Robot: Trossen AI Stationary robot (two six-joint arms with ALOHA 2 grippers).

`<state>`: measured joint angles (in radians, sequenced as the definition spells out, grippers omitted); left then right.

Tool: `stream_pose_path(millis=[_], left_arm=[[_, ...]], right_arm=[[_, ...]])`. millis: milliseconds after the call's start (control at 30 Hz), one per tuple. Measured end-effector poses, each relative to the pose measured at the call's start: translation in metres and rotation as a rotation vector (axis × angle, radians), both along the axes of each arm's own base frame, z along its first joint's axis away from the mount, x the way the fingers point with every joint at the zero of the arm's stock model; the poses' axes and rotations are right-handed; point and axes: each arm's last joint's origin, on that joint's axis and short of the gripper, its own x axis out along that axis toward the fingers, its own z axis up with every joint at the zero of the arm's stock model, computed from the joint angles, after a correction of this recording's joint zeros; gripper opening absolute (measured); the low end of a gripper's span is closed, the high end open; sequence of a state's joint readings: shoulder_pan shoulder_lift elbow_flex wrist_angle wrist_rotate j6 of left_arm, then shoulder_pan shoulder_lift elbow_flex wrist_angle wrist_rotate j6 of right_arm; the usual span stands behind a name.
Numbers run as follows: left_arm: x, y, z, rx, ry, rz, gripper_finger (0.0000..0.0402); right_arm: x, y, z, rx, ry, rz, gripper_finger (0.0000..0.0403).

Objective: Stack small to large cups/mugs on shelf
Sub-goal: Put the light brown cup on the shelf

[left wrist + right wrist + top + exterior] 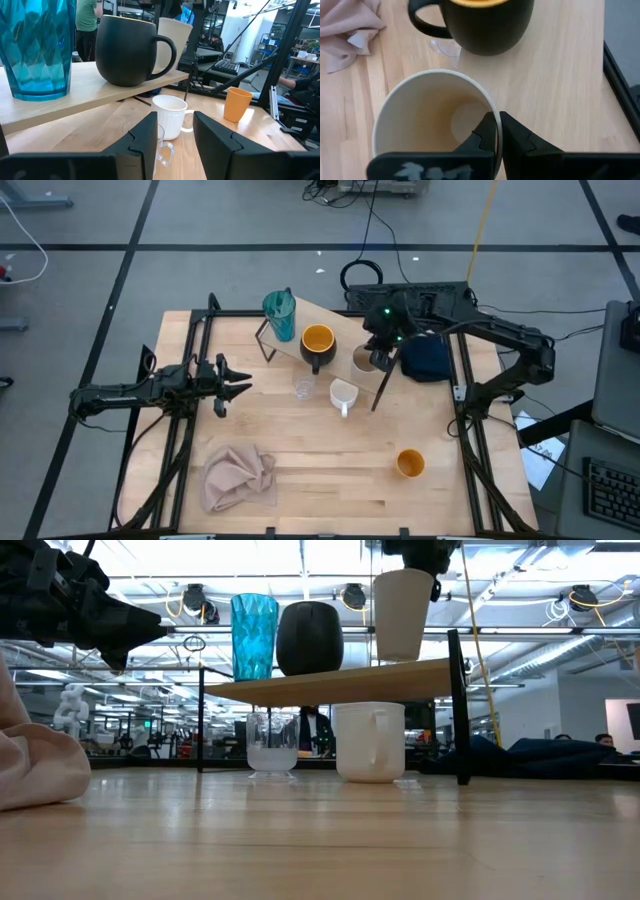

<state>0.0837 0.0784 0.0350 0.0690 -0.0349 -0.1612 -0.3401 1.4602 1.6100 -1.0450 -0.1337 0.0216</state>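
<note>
Cups stand partly sorted: teal tumbler [280, 316] and black mug [317, 345] on the shelf [345, 327], upper centre; right gripper [495, 131] pinches the beige cup [365, 360] rim there; white mug [343, 395], glass [304, 387], orange cup [410, 463] remain; left gripper [243, 384] waits apart, mid-left

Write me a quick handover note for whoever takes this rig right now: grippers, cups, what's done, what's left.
Right gripper: shut on the beige cup's rim, holding it just above the shelf, beside the black mug.
Left gripper: open, empty, waiting over the table's left side.
Done: teal tumbler and black mug stand on the shelf.
Left: set the beige cup down; white mug and clear glass sit on the table by the shelf, orange cup nearer the front right.
</note>
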Motion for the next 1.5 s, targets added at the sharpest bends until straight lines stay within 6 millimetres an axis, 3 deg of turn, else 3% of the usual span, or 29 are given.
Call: stream_pose_path(millis=[233, 533, 1500], left_arm=[[0.000, 0.000, -0.004, -0.008, 0.036, 0.000, 0.0124], [0.000, 0.000, -0.004, -0.009, 0.040, 0.000, 0.0124], [0.000, 0.000, -0.004, -0.012, 0.042, 0.000, 0.0124]], right_arm=[[0.011, -0.004, -0.012, 0.014, 0.038, 0.005, 0.0000], [0.011, -0.004, -0.010, 0.012, 0.023, 0.006, 0.0004], [0.010, -0.006, -0.008, -0.007, 0.005, 0.008, 0.0104]])
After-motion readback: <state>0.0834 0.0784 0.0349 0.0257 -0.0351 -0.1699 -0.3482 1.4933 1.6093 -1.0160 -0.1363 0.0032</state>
